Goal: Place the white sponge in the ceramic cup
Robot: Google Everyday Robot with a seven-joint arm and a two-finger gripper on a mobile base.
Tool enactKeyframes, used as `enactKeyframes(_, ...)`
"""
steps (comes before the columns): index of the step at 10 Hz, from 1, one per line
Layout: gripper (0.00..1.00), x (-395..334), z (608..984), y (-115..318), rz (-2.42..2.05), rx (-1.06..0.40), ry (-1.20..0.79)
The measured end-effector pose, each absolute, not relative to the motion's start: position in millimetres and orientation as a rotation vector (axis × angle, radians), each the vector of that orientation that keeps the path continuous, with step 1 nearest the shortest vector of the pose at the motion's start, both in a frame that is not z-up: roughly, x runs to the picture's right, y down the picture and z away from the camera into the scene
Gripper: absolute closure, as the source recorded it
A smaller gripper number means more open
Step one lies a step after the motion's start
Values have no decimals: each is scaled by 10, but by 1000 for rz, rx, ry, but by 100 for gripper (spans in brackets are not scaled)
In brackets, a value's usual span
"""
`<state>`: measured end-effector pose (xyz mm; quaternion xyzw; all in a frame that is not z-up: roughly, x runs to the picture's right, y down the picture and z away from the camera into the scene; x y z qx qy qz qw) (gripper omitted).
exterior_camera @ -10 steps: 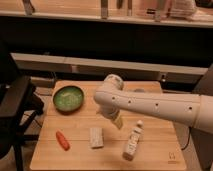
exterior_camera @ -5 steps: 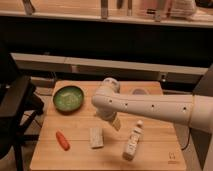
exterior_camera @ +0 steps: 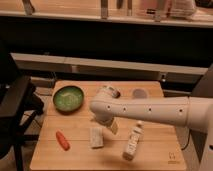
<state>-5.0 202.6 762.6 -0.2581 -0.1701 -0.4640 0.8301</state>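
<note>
The white sponge (exterior_camera: 96,137) lies flat on the wooden table (exterior_camera: 75,155), front of centre. The ceramic cup (exterior_camera: 113,92) stands behind it near the table's back edge, clear of my arm. My arm reaches in from the right, and its rounded wrist hangs over the middle of the table. The gripper (exterior_camera: 112,126) points down just right of and above the sponge, open, with nothing in it. The sponge is apart from the cup.
A green bowl (exterior_camera: 68,97) sits at the back left. An orange-red carrot-like piece (exterior_camera: 62,140) lies front left. A white labelled bottle (exterior_camera: 132,142) lies right of the sponge. The ceramic cup (exterior_camera: 140,93) is at the back right. A dark chair (exterior_camera: 15,110) stands left of the table.
My arm has swung left and lower over the table, bringing the gripper closer to the sponge. The objects have not moved.
</note>
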Motion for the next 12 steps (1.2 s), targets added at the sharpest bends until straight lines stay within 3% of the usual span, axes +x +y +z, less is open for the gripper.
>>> enactKeyframes(12,20,-256,7928,2561,-1054,-570,-446)
